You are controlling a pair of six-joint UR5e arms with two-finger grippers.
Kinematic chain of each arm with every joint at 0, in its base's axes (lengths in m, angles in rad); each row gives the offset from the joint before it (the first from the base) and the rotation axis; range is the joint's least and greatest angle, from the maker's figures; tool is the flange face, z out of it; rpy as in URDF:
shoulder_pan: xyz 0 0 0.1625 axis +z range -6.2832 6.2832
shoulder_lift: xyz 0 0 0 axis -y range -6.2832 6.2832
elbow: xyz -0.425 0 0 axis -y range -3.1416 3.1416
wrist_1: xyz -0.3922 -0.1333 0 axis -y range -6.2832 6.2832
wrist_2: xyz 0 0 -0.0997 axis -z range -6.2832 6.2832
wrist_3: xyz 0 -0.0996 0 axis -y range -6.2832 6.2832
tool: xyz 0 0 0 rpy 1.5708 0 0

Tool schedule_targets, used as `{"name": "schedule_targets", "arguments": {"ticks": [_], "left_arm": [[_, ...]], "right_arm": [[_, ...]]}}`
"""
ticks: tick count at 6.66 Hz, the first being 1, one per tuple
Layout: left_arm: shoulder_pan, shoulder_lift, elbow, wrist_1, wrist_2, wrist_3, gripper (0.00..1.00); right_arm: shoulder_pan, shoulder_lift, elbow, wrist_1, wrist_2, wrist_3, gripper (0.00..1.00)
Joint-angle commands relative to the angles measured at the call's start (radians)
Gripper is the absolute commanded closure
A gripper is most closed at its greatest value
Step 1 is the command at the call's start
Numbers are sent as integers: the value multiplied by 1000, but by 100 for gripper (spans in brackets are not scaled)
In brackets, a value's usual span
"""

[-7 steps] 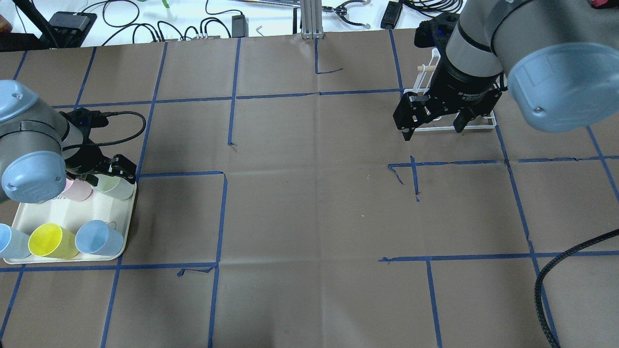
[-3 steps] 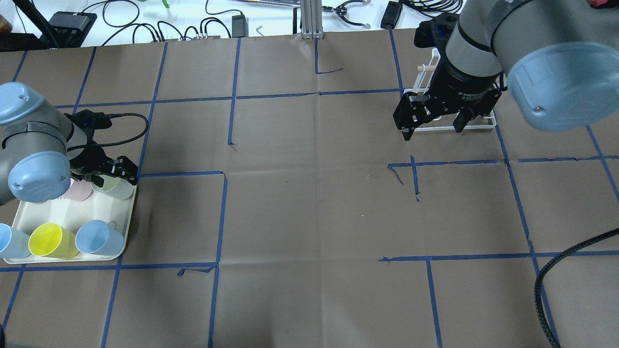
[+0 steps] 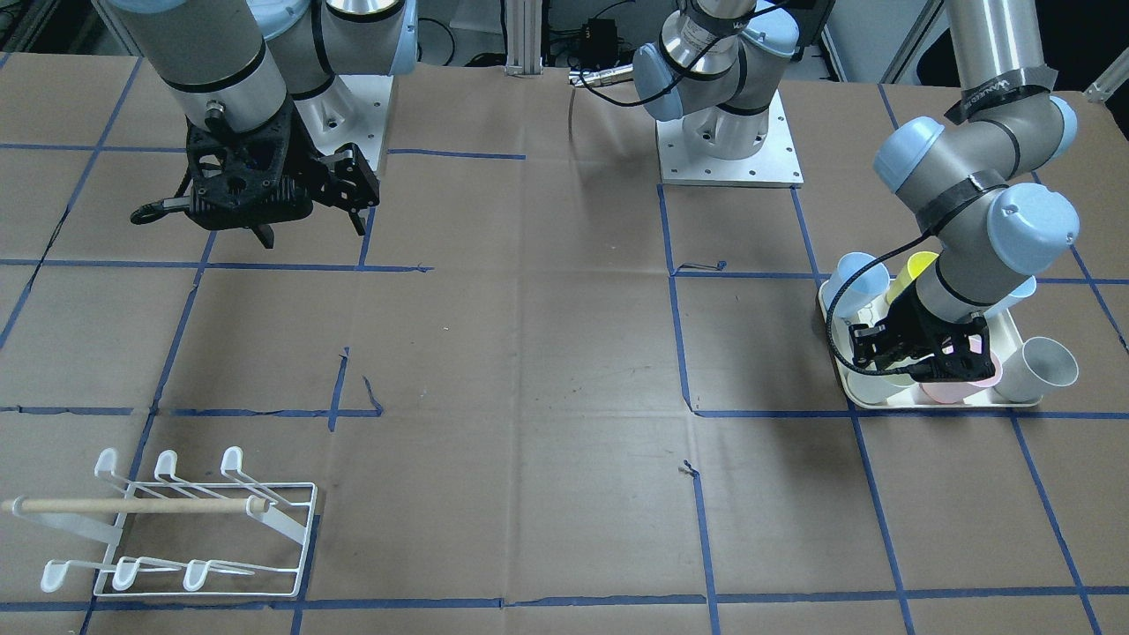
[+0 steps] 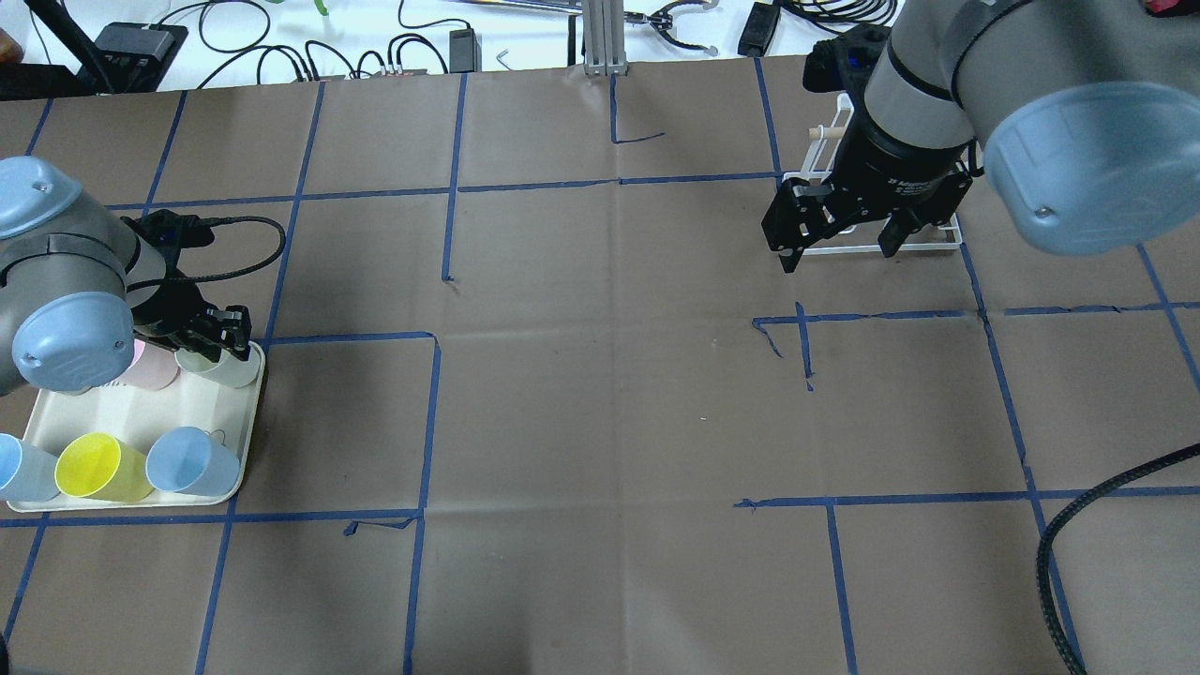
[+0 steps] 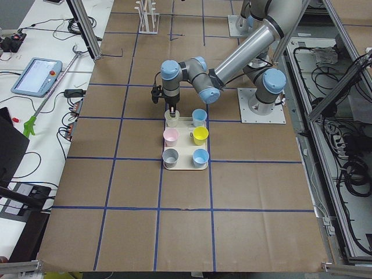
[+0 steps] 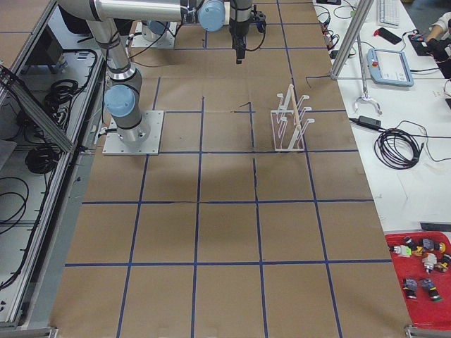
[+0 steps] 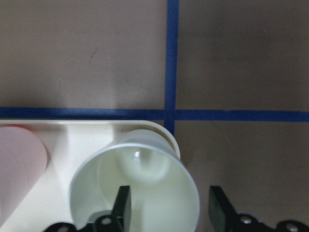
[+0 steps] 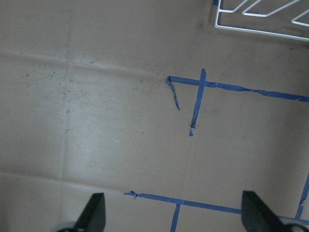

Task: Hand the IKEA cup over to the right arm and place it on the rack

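Observation:
The pale greenish-white IKEA cup [image 7: 145, 164] stands upright at the far right corner of the cream tray [image 4: 141, 412]; it also shows in the overhead view [image 4: 232, 370]. My left gripper [image 7: 169, 193] is low over it, with one finger inside the cup and one outside its wall. The jaws stand apart, a small gap beside the wall. It also shows in the overhead view [image 4: 214, 342] and the front view [image 3: 917, 353]. My right gripper [image 4: 837, 251] hangs open and empty above the table just in front of the white wire rack [image 3: 176, 520].
The tray also holds a pink cup [image 4: 150, 370], a yellow cup [image 4: 98, 467], a blue cup [image 4: 192, 461], a light blue cup [image 4: 19, 469] and a grey cup [image 3: 1045, 366]. The rack's wooden dowel [image 3: 132, 506] lies across it. Cables lie beyond the table's far edge.
My left gripper has come down over the pale cup and its fingers have drawn closer together around the cup's wall. The right arm has not moved.

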Motion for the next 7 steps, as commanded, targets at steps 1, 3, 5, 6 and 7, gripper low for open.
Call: {"name": "schedule_targets", "arguments": {"ticks": [1, 3, 5, 6, 7], "left_arm": [[0, 18, 6, 0, -5, 1, 100], [-3, 84, 14, -40, 0, 0, 100], [-15, 181, 125, -316, 0, -6, 100], [-37, 199, 225, -465, 3, -41, 100], [-57, 184, 312, -559, 3, -68, 100]], "right_arm": [[-3, 1, 0, 0, -1, 2, 0], [0, 0, 0, 2, -3, 0, 0], [0, 1, 2, 14, -13, 2, 0], [0, 6, 3, -4, -13, 2, 0], [3, 20, 26, -134, 2, 21, 2]]}}
